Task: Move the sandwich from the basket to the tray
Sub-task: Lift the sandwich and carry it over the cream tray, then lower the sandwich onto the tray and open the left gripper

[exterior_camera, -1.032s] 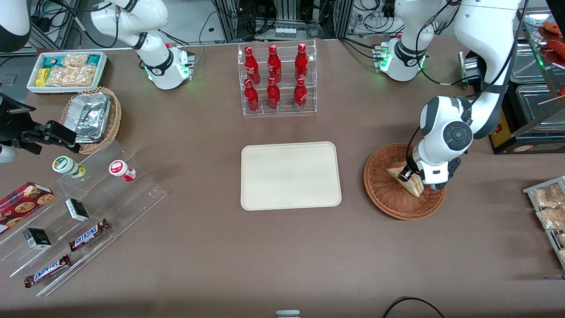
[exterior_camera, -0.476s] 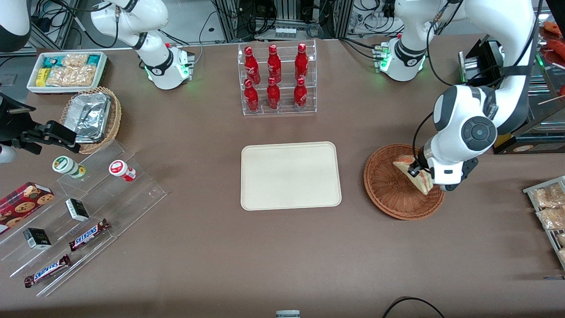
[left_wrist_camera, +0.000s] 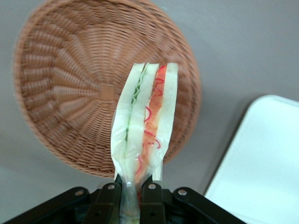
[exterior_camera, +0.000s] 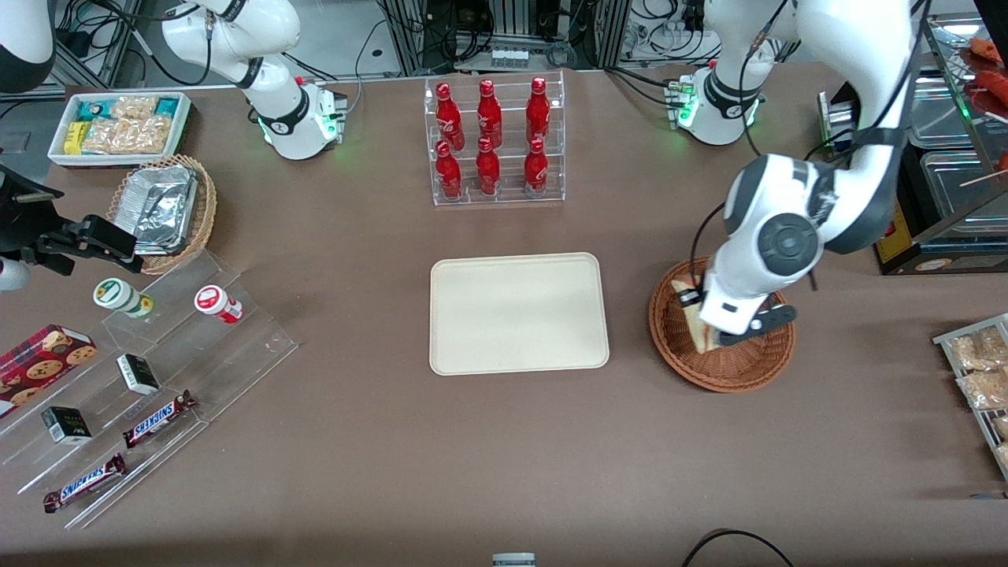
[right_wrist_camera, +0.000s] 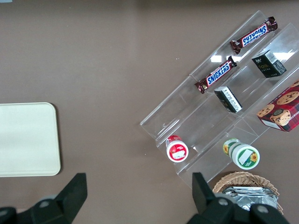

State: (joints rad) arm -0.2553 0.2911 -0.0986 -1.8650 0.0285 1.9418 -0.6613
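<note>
The sandwich [left_wrist_camera: 145, 126], a wedge of white bread with red and green filling, hangs above the reddish-brown wicker basket [left_wrist_camera: 65, 88], clear of its weave. My gripper [left_wrist_camera: 129, 201] is shut on the sandwich's wrapped end. In the front view the gripper [exterior_camera: 693, 304] holds the sandwich [exterior_camera: 698, 332] over the part of the basket [exterior_camera: 748, 370] that lies nearest the tray. The cream tray [exterior_camera: 518, 313] lies bare beside the basket, toward the parked arm's end, and its corner [left_wrist_camera: 266, 163] shows in the left wrist view.
An acrylic rack of red bottles [exterior_camera: 492, 142] stands farther from the front camera than the tray. A tan wicker basket with foil trays [exterior_camera: 165, 209], a white snack bin [exterior_camera: 118, 126] and clear steps with snacks [exterior_camera: 150, 378] lie toward the parked arm's end. Snack packets [exterior_camera: 976, 370] lie at the working arm's end.
The gripper has swung across the basket toward the tray with the sandwich in it, and the sandwich now hangs clear of the basket floor.
</note>
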